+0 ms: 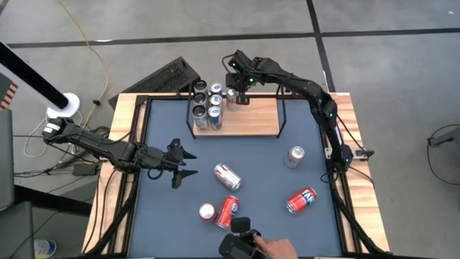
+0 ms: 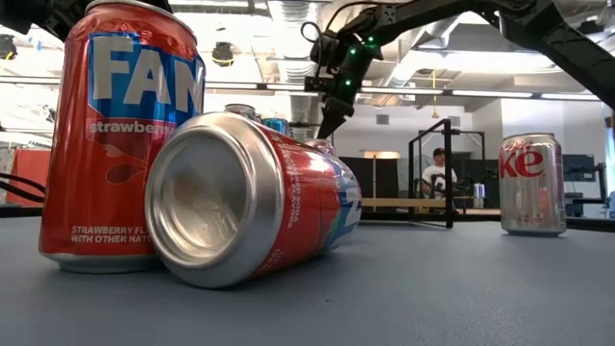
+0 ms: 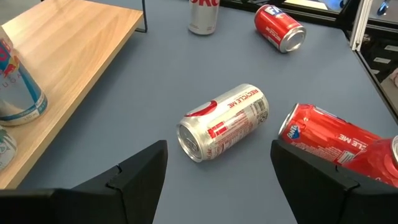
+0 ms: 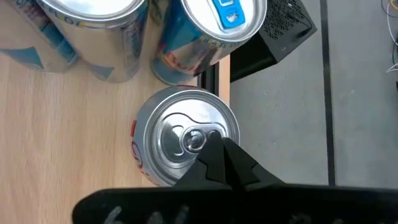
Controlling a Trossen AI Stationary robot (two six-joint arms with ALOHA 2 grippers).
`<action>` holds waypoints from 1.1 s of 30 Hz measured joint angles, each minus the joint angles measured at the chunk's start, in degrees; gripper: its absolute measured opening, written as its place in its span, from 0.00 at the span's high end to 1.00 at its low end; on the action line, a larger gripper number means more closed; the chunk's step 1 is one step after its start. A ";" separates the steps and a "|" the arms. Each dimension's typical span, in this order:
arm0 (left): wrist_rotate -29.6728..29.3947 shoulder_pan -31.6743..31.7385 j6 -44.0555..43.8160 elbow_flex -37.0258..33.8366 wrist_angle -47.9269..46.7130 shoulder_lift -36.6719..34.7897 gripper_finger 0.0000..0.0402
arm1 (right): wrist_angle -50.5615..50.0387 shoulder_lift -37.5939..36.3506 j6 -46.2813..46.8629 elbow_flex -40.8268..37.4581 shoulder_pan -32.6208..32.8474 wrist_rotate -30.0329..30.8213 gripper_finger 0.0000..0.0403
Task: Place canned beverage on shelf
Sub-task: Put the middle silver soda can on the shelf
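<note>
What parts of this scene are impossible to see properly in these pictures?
- Low view: the shelf is mostly hidden behind the lying red can and the Fanta can.
- Right wrist view: the right gripper covers part of the silver can's top; its label is mostly out of sight.
- Left wrist view: the can at the top is cut off by the edge.
- High view: most can brands are too small to read.

Right tool (image 1: 234,91) closed, arm extended, left tool (image 1: 188,162) parted, raised.

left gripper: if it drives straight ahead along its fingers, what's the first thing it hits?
Likely the silver can lying on its side, which sits between the open left gripper fingers' line. A red can lies just to one side; depth is hard to judge.
</note>
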 joint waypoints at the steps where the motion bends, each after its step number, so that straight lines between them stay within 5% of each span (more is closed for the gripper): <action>1: 0.00 0.00 0.00 0.00 0.00 0.00 0.32 | 0.32 0.00 0.00 0.00 0.12 0.54 1.00; 13: 0.02 0.00 0.41 -0.02 -0.65 0.00 0.32 | -4.13 -4.39 5.24 0.79 3.24 3.88 1.00; 21: -0.04 0.02 1.70 0.00 -0.35 0.00 0.32 | -6.76 -3.79 8.87 0.34 -1.20 10.07 1.00; 33: -0.09 0.02 0.82 0.00 -0.37 0.00 0.32 | -2.11 -3.58 6.12 -1.05 -3.59 0.60 1.00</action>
